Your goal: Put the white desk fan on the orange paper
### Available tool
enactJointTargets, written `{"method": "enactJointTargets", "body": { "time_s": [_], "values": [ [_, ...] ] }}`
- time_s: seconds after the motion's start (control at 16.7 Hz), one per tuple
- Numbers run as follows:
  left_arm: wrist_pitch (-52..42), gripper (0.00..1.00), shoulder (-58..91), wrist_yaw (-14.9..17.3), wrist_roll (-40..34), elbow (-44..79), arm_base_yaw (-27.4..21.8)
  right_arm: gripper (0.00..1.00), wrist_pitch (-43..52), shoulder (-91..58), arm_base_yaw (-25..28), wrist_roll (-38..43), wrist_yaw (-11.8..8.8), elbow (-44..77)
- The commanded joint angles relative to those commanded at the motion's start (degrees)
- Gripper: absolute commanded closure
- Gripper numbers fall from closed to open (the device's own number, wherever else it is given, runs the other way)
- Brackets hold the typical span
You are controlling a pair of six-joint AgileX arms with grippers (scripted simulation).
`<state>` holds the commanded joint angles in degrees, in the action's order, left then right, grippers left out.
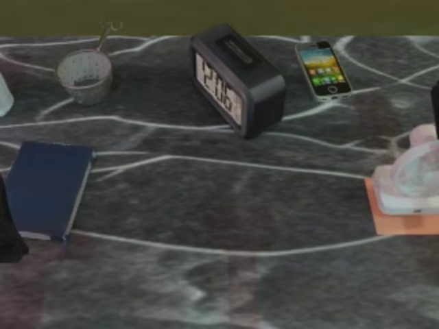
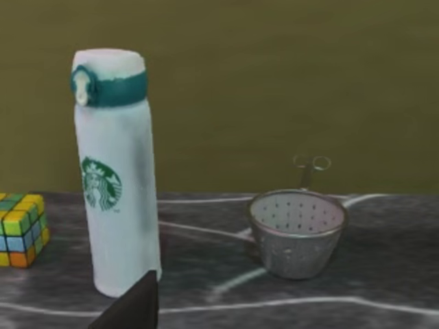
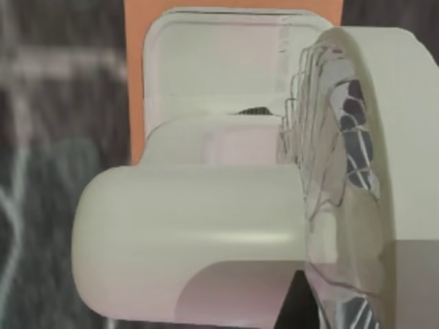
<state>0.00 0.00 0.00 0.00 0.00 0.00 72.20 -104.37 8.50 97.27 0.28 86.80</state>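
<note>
Standing on the orange paper (image 1: 394,223) at our bench's (image 1: 206,274) right edge, the white desk fan (image 1: 411,179) has clock (image 1: 236,79) and phone (image 1: 323,70) well apart; our tools' states we cannot tell.

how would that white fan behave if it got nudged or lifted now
The white desk fan looks like hollow plastic, so it is probably light. Its wide grille head stands over a flat base on the orange paper, so a push up high might tip it. The paper would likely slide along underneath.
</note>
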Motion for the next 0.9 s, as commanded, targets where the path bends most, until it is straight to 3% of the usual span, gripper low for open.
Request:
{"method": "enactJointTargets", "body": {
  "time_s": [0.54,0.9],
  "values": [
    [0.00,0.00,0.00,0.00,0.00,0.00,0.00,0.02,0.00,0.00,0.00,0.00,0.00,0.00],
    [0.00,0.00,0.00,0.00,0.00,0.00,0.00,0.00,0.00,0.00,0.00,0.00,0.00,0.00]
  ]
}}
